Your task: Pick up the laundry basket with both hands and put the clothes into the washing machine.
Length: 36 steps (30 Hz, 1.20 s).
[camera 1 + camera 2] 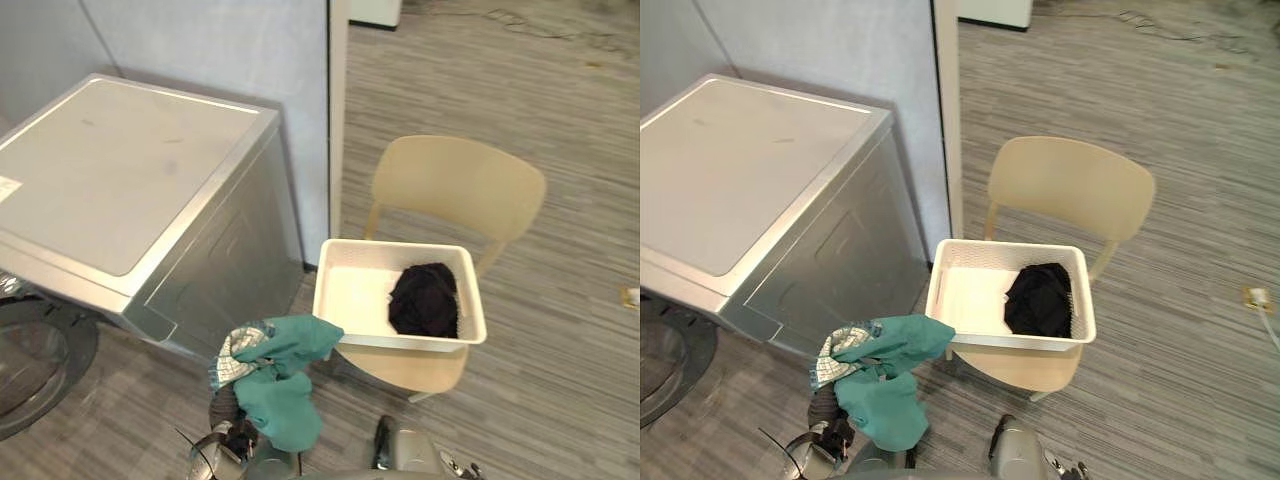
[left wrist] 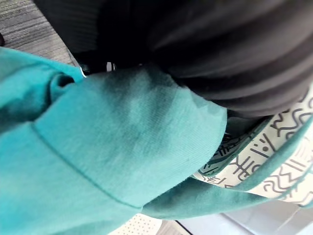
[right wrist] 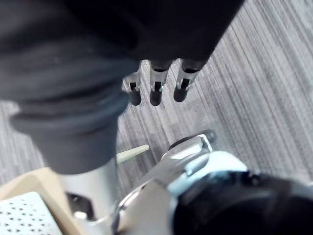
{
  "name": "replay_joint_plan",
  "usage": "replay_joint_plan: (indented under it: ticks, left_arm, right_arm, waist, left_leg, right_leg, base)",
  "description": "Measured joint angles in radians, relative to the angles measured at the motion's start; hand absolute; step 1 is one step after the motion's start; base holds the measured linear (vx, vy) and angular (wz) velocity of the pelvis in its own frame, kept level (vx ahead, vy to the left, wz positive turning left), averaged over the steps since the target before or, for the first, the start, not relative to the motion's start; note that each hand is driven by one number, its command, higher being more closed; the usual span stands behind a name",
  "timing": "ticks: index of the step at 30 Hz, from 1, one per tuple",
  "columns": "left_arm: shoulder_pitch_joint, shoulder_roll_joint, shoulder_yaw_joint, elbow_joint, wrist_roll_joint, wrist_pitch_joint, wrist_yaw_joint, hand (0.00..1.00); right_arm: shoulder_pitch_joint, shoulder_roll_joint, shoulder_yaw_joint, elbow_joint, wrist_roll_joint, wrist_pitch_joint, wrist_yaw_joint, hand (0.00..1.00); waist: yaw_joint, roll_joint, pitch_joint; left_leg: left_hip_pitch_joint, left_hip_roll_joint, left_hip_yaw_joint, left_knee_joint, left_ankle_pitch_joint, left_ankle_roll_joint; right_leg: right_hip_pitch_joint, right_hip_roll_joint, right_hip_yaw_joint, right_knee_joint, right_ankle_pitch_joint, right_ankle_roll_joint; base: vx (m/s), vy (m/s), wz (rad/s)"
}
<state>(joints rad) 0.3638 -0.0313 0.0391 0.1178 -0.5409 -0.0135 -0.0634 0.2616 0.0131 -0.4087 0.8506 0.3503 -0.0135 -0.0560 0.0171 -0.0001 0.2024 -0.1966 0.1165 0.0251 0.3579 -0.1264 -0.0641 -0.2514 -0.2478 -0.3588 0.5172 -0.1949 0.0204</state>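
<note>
A white laundry basket (image 1: pixel 352 296) stands on the seat of a beige chair (image 1: pixel 458 186), with a black garment (image 1: pixel 425 298) in its right half. My left hand (image 1: pixel 222 443) is low in front of the basket's left corner, shut on a teal garment (image 1: pixel 282 385) bunched with a white patterned cloth (image 2: pixel 274 166); the bundle hangs clear of the floor. The silver washing machine (image 1: pixel 120 180) stands to the left, its round door opening (image 1: pixel 30 365) at the lower left. My right hand (image 3: pixel 155 87) hangs over the floor with straight fingers, holding nothing.
A pale partition wall with a white edge post (image 1: pixel 337 100) rises behind the washer. Grey striped floor (image 1: pixel 560 400) spreads to the right of the chair, with a small plug (image 1: pixel 1252 296) lying at the far right.
</note>
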Motion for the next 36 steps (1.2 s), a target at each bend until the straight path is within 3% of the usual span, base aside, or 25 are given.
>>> replay_joint_plan:
  ticks: [4, 6, 7, 8, 9, 10, 11, 13, 15, 18, 19, 20, 22, 23, 25, 27, 28, 29, 30, 31, 32, 33, 34, 35, 36]
  left_arm:
    - [-0.043, -0.003, -0.078, 0.0, -0.013, -0.001, 0.005, 1.0]
    - [-0.077, -0.02, -0.121, 0.0, -0.019, -0.006, 0.004, 1.0]
    - [-0.082, -0.022, -0.126, 0.001, -0.019, -0.006, 0.003, 1.0]
    - [-0.093, -0.023, -0.129, 0.001, -0.019, -0.006, 0.003, 1.0]
    - [-0.106, -0.014, -0.121, 0.001, -0.019, -0.007, 0.004, 1.0]
    - [-0.114, 0.017, -0.109, 0.005, -0.02, -0.013, 0.008, 1.0]
    - [-0.108, 0.037, -0.101, 0.005, -0.02, -0.018, 0.013, 1.0]
    - [-0.096, 0.079, -0.053, 0.007, -0.019, -0.021, 0.029, 1.0]
    - [-0.098, 0.087, -0.022, 0.011, -0.017, -0.028, 0.046, 1.0]
    - [-0.101, 0.095, 0.008, 0.022, -0.015, -0.044, 0.06, 1.0]
    - [-0.101, 0.096, 0.012, 0.036, -0.007, -0.054, 0.066, 1.0]
    - [-0.098, 0.092, 0.01, 0.059, -0.007, -0.062, 0.066, 1.0]
    - [-0.095, 0.085, 0.005, 0.106, 0.004, -0.057, 0.065, 1.0]
    - [-0.097, 0.08, 0.0, 0.125, 0.005, -0.051, 0.066, 1.0]
    - [-0.099, 0.07, -0.024, 0.13, 0.012, -0.038, 0.066, 1.0]
    - [-0.112, 0.045, -0.086, 0.127, 0.009, -0.033, 0.068, 1.0]
    - [-0.115, 0.037, -0.106, 0.127, 0.004, -0.033, 0.068, 1.0]
    - [-0.124, 0.023, -0.161, 0.127, 0.002, -0.033, 0.068, 1.0]
    - [-0.134, 0.019, -0.204, 0.128, 0.003, -0.034, 0.065, 1.0]
    - [-0.146, 0.021, -0.217, 0.127, 0.003, -0.033, 0.063, 1.0]
    - [-0.162, 0.022, -0.234, 0.129, 0.003, -0.032, 0.062, 1.0]
    - [-0.161, 0.018, -0.237, 0.121, 0.003, -0.033, 0.06, 1.0]
    - [-0.154, 0.017, -0.243, 0.111, 0.003, -0.033, 0.055, 1.0]
    - [-0.132, 0.013, -0.248, 0.087, 0.003, -0.033, 0.04, 1.0]
    - [-0.109, 0.013, -0.25, 0.065, 0.003, -0.033, 0.038, 1.0]
  right_arm:
    - [-0.025, -0.001, -0.007, 0.03, 0.002, 0.0, -0.041, 0.0]
    - [-0.035, -0.001, -0.033, 0.046, 0.03, 0.003, -0.065, 0.0]
    - [-0.039, -0.001, -0.044, 0.051, 0.039, 0.004, -0.073, 0.0]
    - [-0.044, -0.003, -0.057, 0.055, 0.062, 0.008, -0.077, 0.0]
    - [-0.059, -0.001, -0.073, 0.066, 0.087, 0.014, -0.08, 0.0]
    - [-0.072, 0.03, -0.083, 0.076, 0.115, 0.024, -0.085, 0.0]
    - [-0.073, 0.045, -0.083, 0.076, 0.122, 0.022, -0.084, 0.0]
    - [-0.081, 0.065, -0.071, 0.079, 0.13, 0.025, -0.08, 0.0]
    - [-0.095, 0.066, -0.061, 0.083, 0.126, 0.029, -0.082, 0.0]
    - [-0.107, 0.056, -0.07, 0.086, 0.119, 0.039, -0.093, 0.0]
    - [-0.109, 0.061, -0.095, 0.085, 0.12, 0.04, -0.095, 0.0]
    - [-0.114, 0.069, -0.101, 0.083, 0.135, 0.034, -0.094, 0.0]
    - [-0.118, 0.071, -0.102, 0.084, 0.19, 0.023, -0.089, 0.0]
    - [-0.129, 0.073, -0.104, 0.078, 0.201, 0.019, -0.086, 0.0]
    - [-0.144, 0.078, -0.106, 0.067, 0.21, 0.016, -0.077, 0.0]
    - [-0.142, 0.078, -0.135, 0.046, 0.211, 0.002, -0.076, 0.0]
    - [-0.138, 0.078, -0.146, 0.046, 0.211, -0.001, -0.076, 0.0]
    - [-0.126, 0.076, -0.153, 0.046, 0.212, -0.003, -0.078, 0.0]
    - [-0.112, 0.076, -0.149, 0.051, 0.212, -0.002, -0.077, 0.0]
    - [-0.108, 0.075, -0.145, 0.057, 0.214, 0.002, -0.076, 0.0]
    - [-0.106, 0.068, -0.142, 0.066, 0.22, 0.002, -0.077, 0.0]
    - [-0.113, 0.059, -0.143, 0.069, 0.218, 0.0, -0.077, 0.0]
    - [-0.12, 0.052, -0.144, 0.069, 0.217, 0.001, -0.077, 0.0]
    - [-0.121, 0.044, -0.144, 0.069, 0.217, 0.002, -0.079, 0.0]
    - [-0.115, 0.044, -0.144, 0.067, 0.217, 0.003, -0.08, 0.0]
  waist:
    - [-0.007, -0.005, -0.001]
    - [-0.009, 0.014, -0.035]
    - [-0.009, 0.021, -0.041]
    - [-0.011, 0.039, -0.054]
    - [-0.012, 0.039, -0.06]
    - [0.003, -0.02, -0.063]
    - [0.004, -0.021, -0.064]
    - [0.017, -0.052, -0.081]
    - [0.029, -0.055, -0.082]
    - [0.023, -0.036, -0.086]
    - [0.023, -0.036, -0.092]
    - [0.016, -0.041, -0.095]
    - [0.016, -0.058, -0.114]
    - [0.024, -0.062, -0.123]
    - [0.026, -0.064, -0.141]
    - [0.023, -0.062, -0.144]
    - [0.019, -0.061, -0.144]
    - [0.009, -0.046, -0.14]
    - [-0.007, -0.023, -0.134]
    - [-0.017, -0.032, -0.134]
    - [-0.024, -0.043, -0.136]
    - [-0.022, -0.009, -0.117]
    - [-0.021, 0.004, -0.11]
    - [-0.02, 0.025, -0.106]
    - [-0.01, 0.043, -0.101]
  left_leg:
    - [0.076, 0.157, 0.133, 0.119, -0.034, 0.031]
    - [0.104, 0.266, 0.186, 0.054, -0.028, 0.019]
    - [0.109, 0.28, 0.194, 0.023, -0.018, 0.004]
    - [0.142, 0.289, 0.204, -0.053, 0.016, -0.064]
    - [0.16, 0.266, 0.221, -0.116, 0.002, -0.189]
    - [0.14, 0.217, 0.227, -0.09, 0.0, -0.158]
    - [0.117, 0.21, 0.225, -0.058, -0.016, -0.148]
    - [0.057, 0.201, 0.224, 0.063, -0.094, -0.118]
    - [0.044, 0.194, 0.207, 0.116, -0.158, -0.097]
    - [-0.002, 0.178, 0.118, 0.133, -0.165, -0.088]
    - [-0.025, 0.16, 0.078, 0.123, -0.157, -0.082]
    - [-0.039, 0.138, 0.02, 0.106, -0.14, -0.076]
    - [-0.048, 0.113, -0.025, 0.093, -0.127, -0.085]
    - [-0.05, 0.118, -0.036, 0.088, -0.117, -0.092]
    - [-0.05, 0.124, -0.053, 0.021, -0.07, -0.1]
    - [-0.043, 0.122, -0.061, -0.018, -0.025, -0.081]
    - [-0.037, 0.12, -0.061, -0.023, -0.015, -0.079]
    - [-0.012, 0.121, -0.075, -0.048, -0.005, -0.065]
    - [0.01, 0.126, -0.112, -0.081, 0.003, -0.085]
    - [0.012, 0.117, -0.125, -0.079, 0.002, -0.098]
    - [0.008, 0.103, -0.142, -0.021, -0.027, -0.134]
    - [-0.032, 0.101, -0.145, 0.121, -0.04, -0.133]
    - [-0.053, 0.095, -0.146, 0.19, -0.032, -0.143]
    - [-0.103, 0.092, -0.152, 0.326, -0.005, -0.178]
    - [-0.159, 0.092, -0.153, 0.438, 0.049, -0.189]
  right_leg:
    - [0.109, -0.031, -0.102, -0.044, 0.009, 0.002]
    - [0.107, -0.036, -0.148, -0.087, 0.046, 0.043]
    - [0.105, -0.037, -0.157, -0.1, 0.06, 0.052]
    - [0.104, -0.04, -0.174, -0.131, 0.096, 0.072]
    - [0.107, -0.06, -0.186, -0.161, 0.138, 0.095]
    - [0.113, -0.086, -0.172, -0.217, 0.203, 0.113]
    - [0.125, -0.087, -0.175, -0.256, 0.234, 0.12]
    - [0.169, -0.084, -0.181, -0.354, 0.323, 0.106]
    - [0.195, -0.087, -0.168, -0.382, 0.351, 0.073]
    - [0.192, -0.033, -0.007, -0.324, 0.288, 0.035]
    - [0.193, 0.02, 0.112, -0.283, 0.201, 0.03]
    - [0.197, 0.066, 0.192, -0.245, 0.105, 0.062]
    - [0.207, 0.1, 0.228, -0.257, 0.025, 0.115]
    - [0.217, 0.113, 0.232, -0.271, 0.014, 0.13]
    - [0.211, 0.13, 0.222, -0.276, 0.01, 0.12]
    - [0.211, 0.141, 0.246, -0.247, 0.012, 0.115]
    - [0.207, 0.143, 0.26, -0.215, 0.011, 0.109]
    - [0.165, 0.159, 0.3, -0.102, 0.007, 0.046]
    - [0.168, 0.205, 0.351, -0.109, -0.048, 0.0]
    - [0.178, 0.231, 0.368, -0.166, -0.044, -0.008]
    - [0.207, 0.228, 0.361, -0.189, -0.076, 0.028]
    - [0.239, 0.232, 0.354, -0.175, -0.094, 0.019]
    - [0.249, 0.228, 0.353, -0.164, -0.112, 0.021]
    - [0.272, 0.227, 0.354, -0.146, -0.139, 0.022]
    - [0.283, 0.227, 0.358, -0.131, -0.157, 0.022]
  base:
    - [-0.06, 0.023, 0.63]
    - [-0.15, 0.218, 0.69]
    - [-0.11, 0.431, 0.6]
    - [-0.07, 0.426, 0.59]
    - [-0.11, 0.594, 0.48]
    - [-0.08, 0.413, 0.28]
    - [-0.08, 0.386, 0.05]
    - [-0.09, 0.329, 0.0]
    - [-0.12, 0.295, 0.17]
    - [-0.03, 0.109, 0.63]
    - [0.01, 0.019, 1.07]
    - [0.03, -0.016, 1.13]
    - [0.1, -0.127, 0.73]
    - [0.12, -0.202, 0.34]
    - [0.09, -0.178, 0.27]
    - [0.12, -0.126, 0.5]
    - [0.12, -0.05, 0.65]
    - [0.11, -0.04, 0.83]
    - [0.1, -0.058, 0.92]
    - [0.09, -0.123, 0.85]
    - [0.07, -0.101, 0.54]
    - [0.05, -0.093, 0.3]
    - [0.02, -0.045, 0.12]
    - [0.02, -0.046, 0.06]
    - [0.03, -0.036, 0.06]
